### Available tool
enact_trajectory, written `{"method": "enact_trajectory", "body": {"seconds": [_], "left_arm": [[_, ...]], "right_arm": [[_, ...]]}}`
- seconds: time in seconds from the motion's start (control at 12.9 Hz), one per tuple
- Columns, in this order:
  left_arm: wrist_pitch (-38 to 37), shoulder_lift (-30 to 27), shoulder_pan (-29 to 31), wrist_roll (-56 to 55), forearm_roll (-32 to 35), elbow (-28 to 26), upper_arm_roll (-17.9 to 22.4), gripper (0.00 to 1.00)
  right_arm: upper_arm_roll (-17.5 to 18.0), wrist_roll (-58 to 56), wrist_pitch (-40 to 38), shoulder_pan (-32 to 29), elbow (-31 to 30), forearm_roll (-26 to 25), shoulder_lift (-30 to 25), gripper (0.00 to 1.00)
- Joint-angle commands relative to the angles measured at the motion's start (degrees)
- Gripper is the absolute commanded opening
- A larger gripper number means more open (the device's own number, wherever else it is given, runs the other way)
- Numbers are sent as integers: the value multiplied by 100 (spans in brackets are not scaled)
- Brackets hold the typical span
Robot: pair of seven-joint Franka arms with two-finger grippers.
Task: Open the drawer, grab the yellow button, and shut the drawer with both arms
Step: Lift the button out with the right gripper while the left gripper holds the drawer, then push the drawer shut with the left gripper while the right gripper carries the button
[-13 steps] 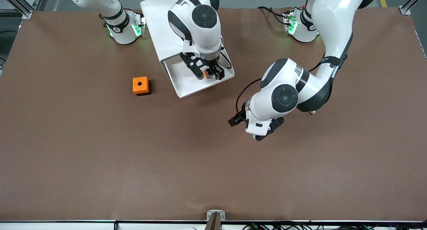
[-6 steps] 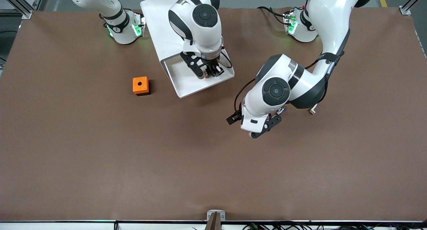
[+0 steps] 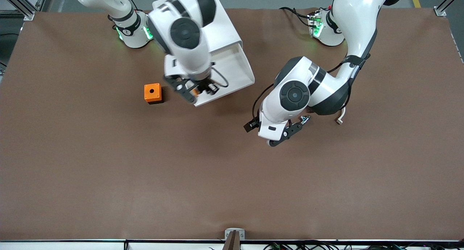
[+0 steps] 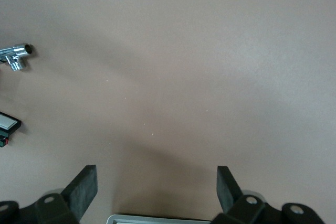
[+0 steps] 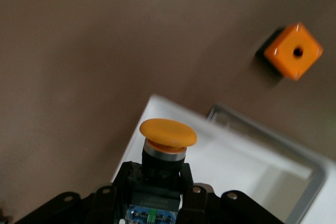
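A matte brown sheet covers the whole bench [image 3: 108,170], smooth and a little wavy at its edge by the arm bases, with grey floor and aluminium framing showing past it. The white drawer [image 3: 232,66] stands pulled open from its white cabinet, a plain shallow tray with thin square walls. The right gripper [image 3: 197,91] hangs over the open drawer's corner nearest the orange box [image 3: 152,93], its jaws clenched on the button [image 5: 167,141], whose glossy round orange cap sits on a silvery ring and a black cylindrical body. The orange box, a small cube with a round hole in its top, rests on the bench just beside the drawer, toward the right arm's end. The left gripper [image 4: 156,187] hovers over bare bench, well apart from the drawer toward the left arm's end, jaws spread wide and grasping nothing.
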Motion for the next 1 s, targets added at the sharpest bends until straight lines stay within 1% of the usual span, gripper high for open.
{"method": "enact_trajectory", "body": {"seconds": [0.0, 0.15, 0.23, 0.46, 0.7, 0.93], "left_arm": [[222, -405, -157, -37, 140, -586, -14, 100], [240, -396, -368, -72, 140, -613, -6, 100], [283, -387, -464, -98, 131, -595, -5, 100], [407, -335, -763, -273, 140, -595, -5, 100], [407, -326, -983, -387, 131, -595, -5, 100], [407, -300, -1238, -598, 34, -595, -5, 100]], "right_arm": [[90, -1755, -170, -1010, -26, 37, -2, 0], [90, -3074, -4, -1739, -193, -182, 59, 0], [90, -3811, 249, -2108, -324, -314, 146, 0], [90, -5352, 1014, -2962, -527, -464, 497, 0], [90, -6575, 1507, -3517, -528, -491, 867, 1], [99, -7718, 2358, -4097, -536, -500, 1507, 1]]}}
